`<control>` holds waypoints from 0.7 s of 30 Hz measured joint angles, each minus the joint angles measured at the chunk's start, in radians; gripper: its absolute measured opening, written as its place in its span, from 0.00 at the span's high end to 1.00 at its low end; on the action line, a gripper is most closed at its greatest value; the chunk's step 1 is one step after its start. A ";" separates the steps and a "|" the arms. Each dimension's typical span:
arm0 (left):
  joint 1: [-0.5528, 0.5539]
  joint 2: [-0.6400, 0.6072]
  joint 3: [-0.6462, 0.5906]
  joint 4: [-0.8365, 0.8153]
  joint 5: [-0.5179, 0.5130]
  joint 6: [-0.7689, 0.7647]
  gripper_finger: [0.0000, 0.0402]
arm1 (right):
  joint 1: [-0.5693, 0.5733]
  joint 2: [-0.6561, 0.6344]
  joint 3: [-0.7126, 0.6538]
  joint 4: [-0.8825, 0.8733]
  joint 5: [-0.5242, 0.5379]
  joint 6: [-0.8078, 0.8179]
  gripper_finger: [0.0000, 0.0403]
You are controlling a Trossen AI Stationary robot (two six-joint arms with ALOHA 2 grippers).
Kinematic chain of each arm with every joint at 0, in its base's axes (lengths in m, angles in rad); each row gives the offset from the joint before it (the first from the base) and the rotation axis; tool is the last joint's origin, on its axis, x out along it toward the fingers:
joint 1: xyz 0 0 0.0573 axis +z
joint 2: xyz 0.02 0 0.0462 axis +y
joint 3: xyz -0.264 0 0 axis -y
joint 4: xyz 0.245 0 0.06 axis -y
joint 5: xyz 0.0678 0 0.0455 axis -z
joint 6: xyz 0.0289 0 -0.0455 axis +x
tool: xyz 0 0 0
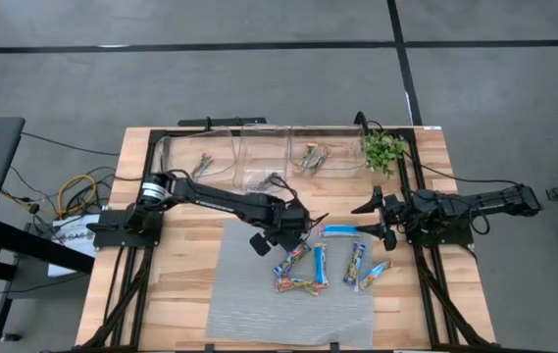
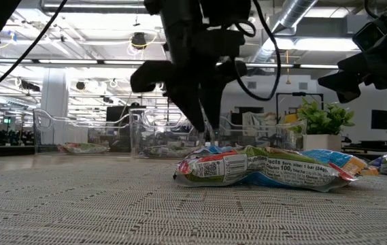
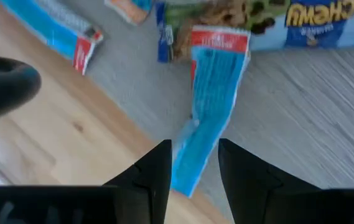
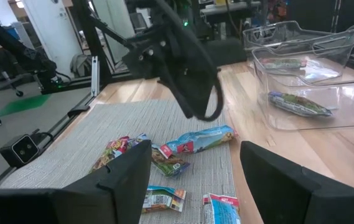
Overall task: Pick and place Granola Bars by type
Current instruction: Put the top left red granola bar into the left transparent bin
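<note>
Wooden desk (image 1: 180, 284) with a grey mat (image 1: 249, 304) in front and clear bins (image 1: 259, 152) plus a plant (image 1: 383, 149) at the back. I see my left hand (image 1: 303, 230) low over the mat's far edge, fingers (image 3: 155, 171) part open and straddling the end of a blue bar (image 3: 209, 118), not clamped on it as far as I can tell. Other bars (image 1: 323, 267) lie loose on the mat near it, a few already in the bins. Right hand (image 1: 381, 218) waits just beside the mat's right edge, spread wide, holding nothing.
</note>
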 joint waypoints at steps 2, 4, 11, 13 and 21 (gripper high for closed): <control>-0.003 0.000 -0.018 0.014 0.010 0.008 0.69 | 0.000 0.000 0.000 0.000 0.000 0.000 0.41; -0.003 0.000 -0.023 0.009 0.032 0.009 0.69 | 0.000 0.000 0.000 0.000 0.000 0.000 0.41; -0.001 0.000 -0.023 0.037 0.061 0.028 0.69 | 0.000 0.000 0.000 0.000 0.000 0.000 0.41; -0.001 0.000 -0.023 0.036 0.086 0.042 0.69 | 0.000 0.000 0.000 0.000 0.000 0.000 0.41; 0.000 0.000 -0.032 0.059 0.160 0.105 0.63 | 0.000 0.000 0.000 0.000 0.000 0.000 0.41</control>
